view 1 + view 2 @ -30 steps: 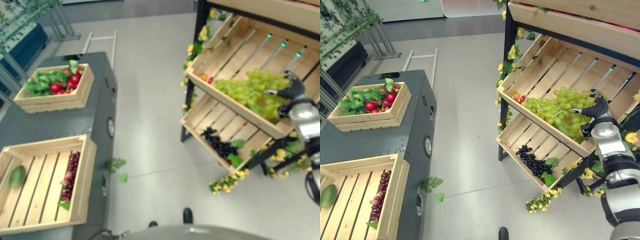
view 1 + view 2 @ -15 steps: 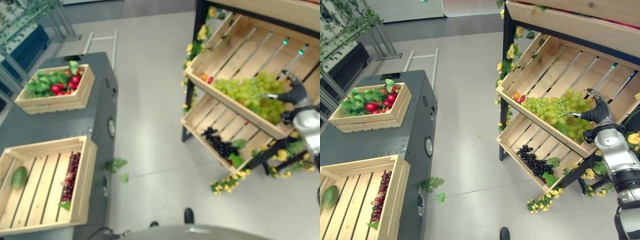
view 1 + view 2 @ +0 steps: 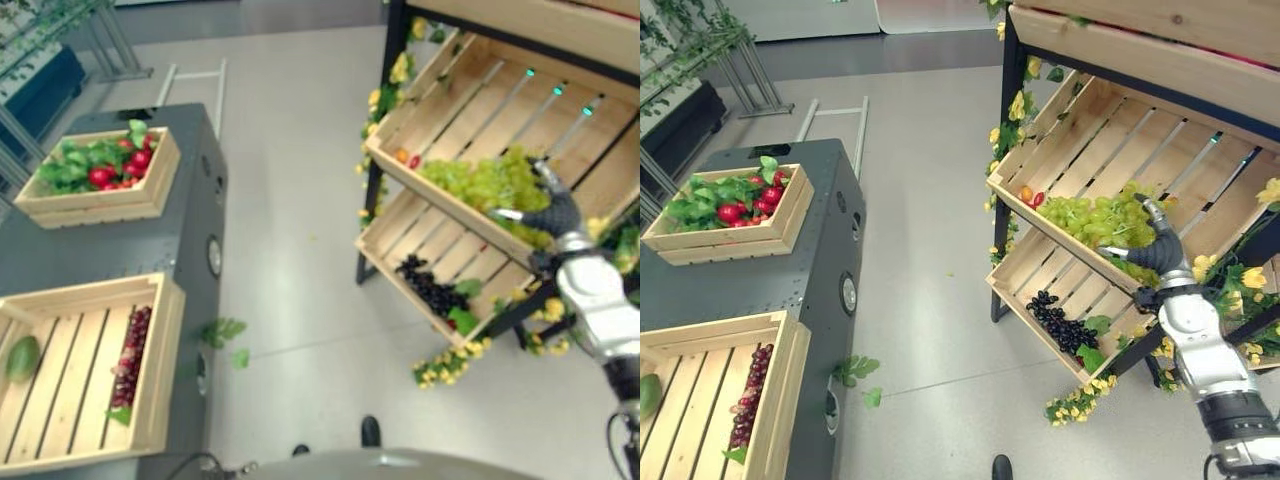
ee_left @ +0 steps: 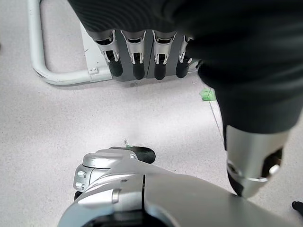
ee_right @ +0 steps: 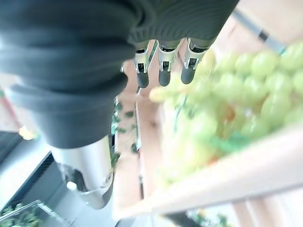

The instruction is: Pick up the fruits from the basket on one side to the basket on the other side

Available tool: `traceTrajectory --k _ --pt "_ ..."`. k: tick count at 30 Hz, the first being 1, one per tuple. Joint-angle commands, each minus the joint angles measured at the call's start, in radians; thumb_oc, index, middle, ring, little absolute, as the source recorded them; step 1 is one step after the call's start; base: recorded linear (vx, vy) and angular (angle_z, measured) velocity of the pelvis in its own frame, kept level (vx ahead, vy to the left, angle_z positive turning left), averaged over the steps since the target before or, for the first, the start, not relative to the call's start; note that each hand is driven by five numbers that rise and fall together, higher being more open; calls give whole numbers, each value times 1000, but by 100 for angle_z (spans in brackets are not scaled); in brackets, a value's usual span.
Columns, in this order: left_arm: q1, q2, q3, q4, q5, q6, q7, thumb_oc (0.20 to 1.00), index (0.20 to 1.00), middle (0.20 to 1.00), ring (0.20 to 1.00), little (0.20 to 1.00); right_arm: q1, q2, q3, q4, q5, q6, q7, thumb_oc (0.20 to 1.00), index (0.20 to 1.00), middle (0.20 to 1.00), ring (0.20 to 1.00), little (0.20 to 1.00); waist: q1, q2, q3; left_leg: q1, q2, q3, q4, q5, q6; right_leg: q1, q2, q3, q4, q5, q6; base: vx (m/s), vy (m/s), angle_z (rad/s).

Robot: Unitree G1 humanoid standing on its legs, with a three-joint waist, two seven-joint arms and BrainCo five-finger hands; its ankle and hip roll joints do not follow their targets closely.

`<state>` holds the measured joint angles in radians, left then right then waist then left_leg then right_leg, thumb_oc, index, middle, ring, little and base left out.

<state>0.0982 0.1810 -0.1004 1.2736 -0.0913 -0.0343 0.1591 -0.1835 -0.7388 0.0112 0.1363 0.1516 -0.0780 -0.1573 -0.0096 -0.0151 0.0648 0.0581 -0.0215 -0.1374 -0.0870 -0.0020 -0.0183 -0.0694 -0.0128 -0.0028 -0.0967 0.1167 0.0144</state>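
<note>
On the near left, a wooden crate on the dark cabinet holds a green fruit, half cut off at the picture's edge in the right eye view, and a strand of dark red grapes. Farther back, a second crate holds leaves and red fruits. The left hand hangs over bare floor, fingers relaxed, holding nothing. On the right, the upper shelf crate holds green grapes; black grapes lie below. The right hand sits at the green bunch, fingers straight, nothing grasped; whether it touches the bunch is unclear.
</note>
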Motion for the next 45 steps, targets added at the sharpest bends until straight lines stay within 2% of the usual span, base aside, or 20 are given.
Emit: traceTrajectory --k 1,8,17,24,25,26,27,28,29,30,31,34,40,42,45 --pt "-18 -19 -11 85 47 -5 6 1000 1000 1000 1000 1000 29 58 -34 -93 40 -77 23 1000 1000 1000 1000 1000 33 -60 -69 -44 -50 -3 18 -44 11 17 -10 14 9 -65 91 0 0 0" --pt "-20 -19 4 87 70 -7 9 1000 1000 1000 1000 1000 108 149 -5 -171 33 -97 54 1000 1000 1000 1000 1000 32 -62 -72 -42 -60 -4 22 -48 19 19 -18 19 10 -61 96 0 0 0" --pt "-22 -13 28 92 68 -15 2 1000 1000 1000 1000 1000 205 221 56 -221 32 -108 115 1000 1000 1000 1000 1000 32 -67 -75 -42 -68 -11 23 -49 24 19 -26 19 15 -62 98 0 0 0" --pt "-33 -5 30 96 60 -19 9 1000 1000 1000 1000 1000 243 265 91 -204 28 -119 121 1000 1000 1000 1000 1000 26 -70 -71 -42 -67 -32 26 -44 20 22 -18 25 42 -82 88 -5 -5 2" --pt "-56 9 21 91 56 -25 9 1000 1000 1000 1000 1000 264 270 90 -186 20 -125 116 1000 1000 1000 1000 1000 9 -68 -58 -54 -72 -65 46 -47 22 13 30 126 103 -130 77 -13 -4 10" --pt "-57 10 21 91 56 -25 9 1000 1000 1000 1000 1000 263 270 91 -184 20 -126 116 1000 1000 1000 1000 1000 8 -68 -58 -56 -72 -65 50 -50 22 8 31 126 111 -136 76 -29 -2 35" --pt "-70 15 16 88 54 -27 9 1000 1000 1000 1000 1000 275 267 89 -175 2 -125 110 1000 1000 1000 1000 1000 -1 -66 -57 -70 -80 -91 62 -48 23 6 58 190 130 -154 69 -55 -15 82" --pt "-90 22 2 86 49 -34 7 1000 1000 1000 1000 1000 296 263 79 -143 -6 -120 104 1000 1000 1000 1000 1000 -15 -59 -59 -89 -96 -148 74 -35 20 9 98 278 161 -177 55 -55 -15 112" --pt "-90 22 1 86 48 -34 7 1000 1000 1000 1000 1000 295 263 79 -142 -6 -121 104 1000 1000 1000 1000 1000 -18 -59 -59 -90 -96 -151 74 -35 20 8 98 275 163 -179 54 -62 -108 143" --pt "-109 23 -5 83 30 -45 2 1000 1000 1000 1000 1000 309 261 78 -105 -22 -118 96 1000 1000 1000 1000 1000 -22 -59 -61 -97 -107 -200 79 -23 14 13 98 274 153 -174 44 -28 -141 123" --pt "-112 20 -3 87 24 -46 -1 1000 1000 1000 1000 1000 313 263 81 -96 -23 -113 101 1000 1000 1000 1000 1000 -26 -58 -66 -98 -105 -208 74 -22 6 17 87 255 134 -164 48 -32 -212 125" --pt "-114 2 -7 69 -16 -54 -17 1000 1000 1000 1000 1000 332 265 97 -42 -27 -108 120 1000 1000 1000 1000 1000 -30 -40 -68 -109 -92 -212 87 -20 -12 24 79 223 115 -154 46 -12 -139 58" --pt "-121 -22 -42 55 -20 -59 -25 1000 1000 1000 1000 1000 354 276 116 41 -40 -109 112 1000 1000 1000 1000 1000 -33 -31 -43 -135 -67 -236 124 -13 -51 62 84 146 67 -154 27 -56 -187 59" --pt "-118 -25 -48 50 -33 -63 -22 1000 1000 1000 1000 1000 352 280 130 95 -51 -106 99 1000 1000 1000 1000 1000 -27 -25 -18 -159 -39 -250 129 10 -82 73 99 106 46 -156 17 -148 -241 59" --pt "-119 -32 -64 43 -40 -68 -24 1000 1000 1000 1000 1000 357 282 139 201 -69 -101 77 1000 1000 1000 1000 1000 -32 -13 8 -192 -17 -259 110 53 -106 78 105 68 23 -155 9 -158 -118 75"
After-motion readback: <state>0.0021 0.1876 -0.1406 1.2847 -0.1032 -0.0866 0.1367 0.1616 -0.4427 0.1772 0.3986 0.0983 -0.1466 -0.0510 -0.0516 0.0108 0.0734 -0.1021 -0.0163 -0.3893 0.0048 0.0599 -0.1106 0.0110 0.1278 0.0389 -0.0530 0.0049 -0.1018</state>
